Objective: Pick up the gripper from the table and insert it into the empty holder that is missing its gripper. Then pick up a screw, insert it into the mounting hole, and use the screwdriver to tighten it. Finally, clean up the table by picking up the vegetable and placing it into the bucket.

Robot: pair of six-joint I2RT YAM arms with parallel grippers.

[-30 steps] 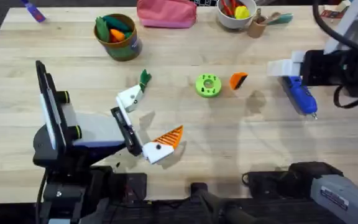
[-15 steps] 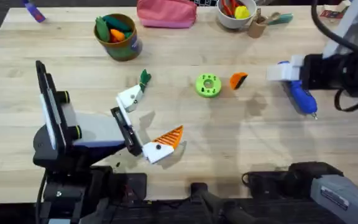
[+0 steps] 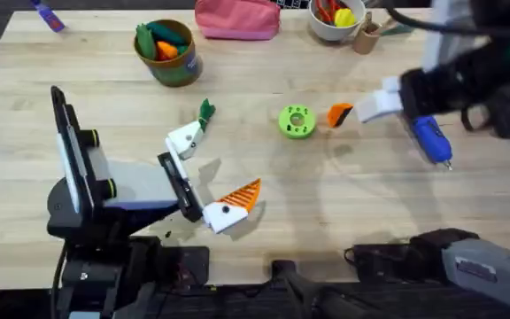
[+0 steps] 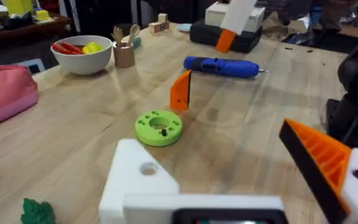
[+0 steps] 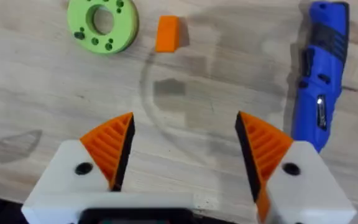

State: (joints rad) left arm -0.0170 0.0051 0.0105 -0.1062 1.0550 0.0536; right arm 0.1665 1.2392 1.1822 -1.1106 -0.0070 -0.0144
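No brand, label or writing can be read on any item.

Change from half a second ago: the right arm has swung leftward and toward the far side; its white fingertips were beside the screwdriver's far end and are now just right of the gripper. All items on the table keep their places.

Right gripper (image 5: pixel 182 149): released, its orange ribbed pads (image 5: pixel 110 140) wide apart with bare wood between them. It hangs above the table, right of centre, tilted down toward the gripper.

Left gripper (image 3: pixel 209 173): low over the near-left table, arm folded close to its base, fingers spread and holding nothing. One finger carries an orange ribbed tip (image 3: pixel 242 195); the other is the bare white holder (image 3: pixel 184 139), with one round hole seen in the left wrist view.

Gripper (image 3: pixel 339 114): orange wedge, on the wood just right of the green disc (image 3: pixel 297 121), apart from both arms.

Screwdriver (image 3: pixel 430 138): blue, lying at the right, silver tip toward the near side.

Vegetable (image 3: pixel 205 112): dark green, just beyond the holder.

Bucket (image 3: pixel 177 69): far left, with green and orange toy vegetables inside
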